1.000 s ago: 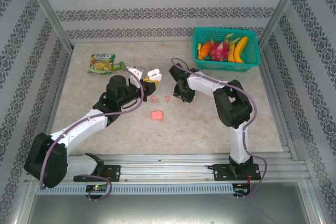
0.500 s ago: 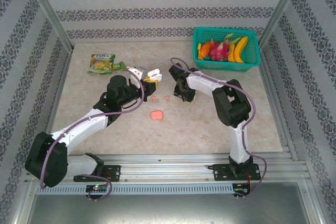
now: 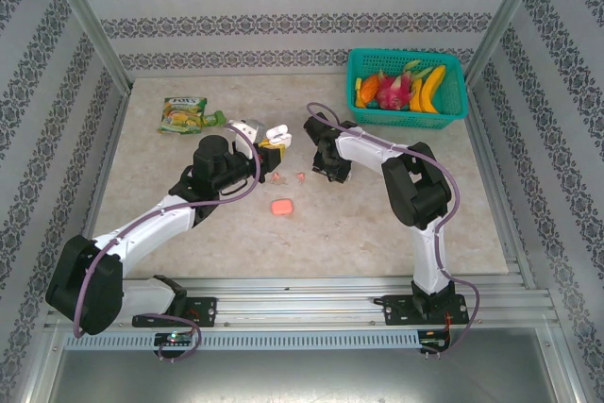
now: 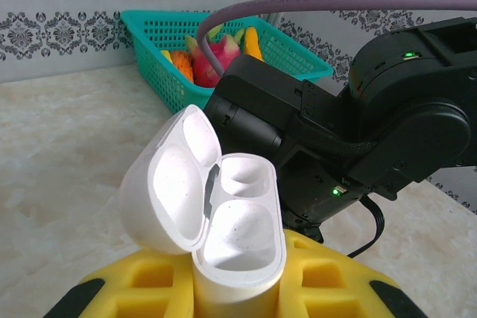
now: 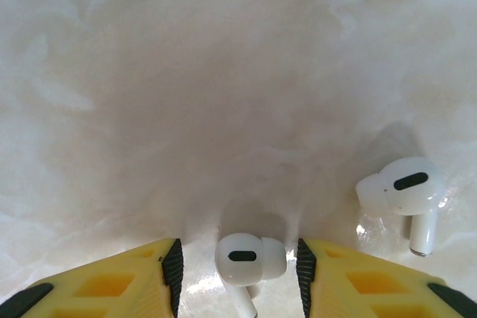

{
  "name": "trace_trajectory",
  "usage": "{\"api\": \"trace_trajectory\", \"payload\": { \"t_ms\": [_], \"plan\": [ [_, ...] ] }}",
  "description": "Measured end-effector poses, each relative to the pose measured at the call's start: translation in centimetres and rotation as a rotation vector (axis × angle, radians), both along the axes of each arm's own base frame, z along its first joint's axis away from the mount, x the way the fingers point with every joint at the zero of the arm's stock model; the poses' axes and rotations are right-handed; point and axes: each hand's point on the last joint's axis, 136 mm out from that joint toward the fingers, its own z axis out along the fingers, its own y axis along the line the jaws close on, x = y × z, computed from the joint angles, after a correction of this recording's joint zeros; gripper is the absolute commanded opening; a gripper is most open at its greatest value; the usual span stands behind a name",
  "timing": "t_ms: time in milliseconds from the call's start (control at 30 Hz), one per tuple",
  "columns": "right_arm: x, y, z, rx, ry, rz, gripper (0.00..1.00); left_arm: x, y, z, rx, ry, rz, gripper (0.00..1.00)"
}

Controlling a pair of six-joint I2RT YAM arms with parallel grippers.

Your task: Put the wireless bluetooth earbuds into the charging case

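Note:
My left gripper (image 3: 270,146) is shut on the white charging case (image 3: 276,131), held upright above the table. In the left wrist view the case (image 4: 240,237) stands between yellow fingers (image 4: 134,292), its lid swung open to the left and both wells empty. My right gripper (image 5: 238,257) is down at the table, open, straddling a white earbud (image 5: 250,258) with a gap on each side. A second white earbud (image 5: 402,190) lies just right of the right finger (image 5: 373,282). Two pale pink earbuds (image 3: 276,177) (image 3: 301,176) lie between the arms, left of the right gripper (image 3: 324,175).
A small pink case (image 3: 280,206) lies shut on the table in front of the pink earbuds. A teal basket (image 3: 455,109) of toy fruit stands at the back right. A green snack packet (image 3: 184,113) lies at the back left. The right arm's black wrist (image 4: 358,132) is close to the right of the white case.

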Motion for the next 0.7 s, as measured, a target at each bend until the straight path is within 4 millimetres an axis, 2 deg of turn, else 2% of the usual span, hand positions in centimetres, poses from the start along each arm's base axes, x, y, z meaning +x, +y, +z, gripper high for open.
{"api": "trace_trajectory", "payload": {
  "t_ms": [700],
  "plan": [
    [-0.13,-0.14,-0.42,-0.022,0.014,0.045,0.38,-0.06,-0.06,0.01,-0.001,0.000,-0.004,0.00]
  ]
}}
